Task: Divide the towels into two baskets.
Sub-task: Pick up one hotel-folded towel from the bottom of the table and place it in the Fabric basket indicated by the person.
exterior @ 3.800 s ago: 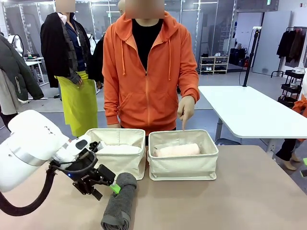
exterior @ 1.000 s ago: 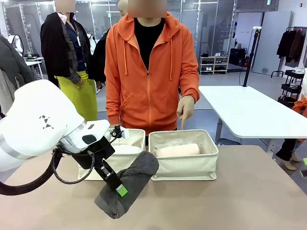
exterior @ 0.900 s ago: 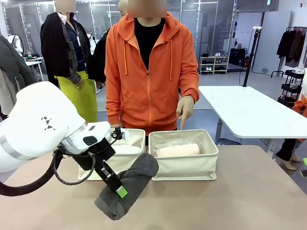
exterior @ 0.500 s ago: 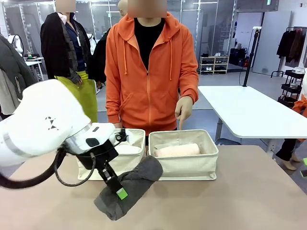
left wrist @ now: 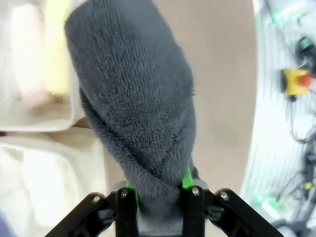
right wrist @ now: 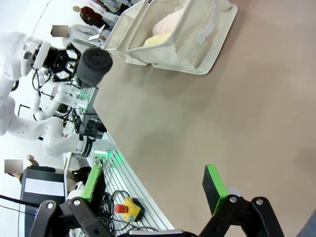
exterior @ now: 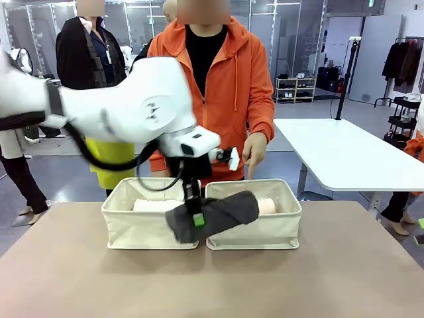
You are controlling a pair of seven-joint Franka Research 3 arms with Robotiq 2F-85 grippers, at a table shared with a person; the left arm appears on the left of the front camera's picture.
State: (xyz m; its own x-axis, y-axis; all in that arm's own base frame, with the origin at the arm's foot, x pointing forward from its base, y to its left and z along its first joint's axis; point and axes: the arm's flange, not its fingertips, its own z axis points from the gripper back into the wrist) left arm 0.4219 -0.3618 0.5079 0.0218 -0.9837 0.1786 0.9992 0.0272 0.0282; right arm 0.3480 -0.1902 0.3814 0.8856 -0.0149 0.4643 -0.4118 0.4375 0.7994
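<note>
My left gripper point(exterior: 197, 218) is shut on the dark grey towel point(exterior: 215, 213), held level in the air before the front walls of the two baskets. In the left wrist view the grey towel point(left wrist: 138, 98) sticks out from the left gripper point(left wrist: 159, 190). The left basket point(exterior: 146, 233) holds a white towel point(exterior: 156, 205). The right basket point(exterior: 265, 233) holds a pink towel point(exterior: 267, 206); beside the pink towel point(right wrist: 173, 22) lies a yellow towel point(right wrist: 154, 39). My right gripper point(right wrist: 154, 185) is open above bare table, far from the baskets.
A person in an orange hoodie stands behind the baskets, one hand point(exterior: 255, 149) pointing down at the right basket. An emergency stop button point(right wrist: 127, 210) and cables sit past the table's near edge. Bare tabletop point(exterior: 298, 285) spreads in front of the baskets.
The left arm has risen and swung away from me and to the right, carrying the grey towel from low over the near table up to the baskets' front. The grip has held.
</note>
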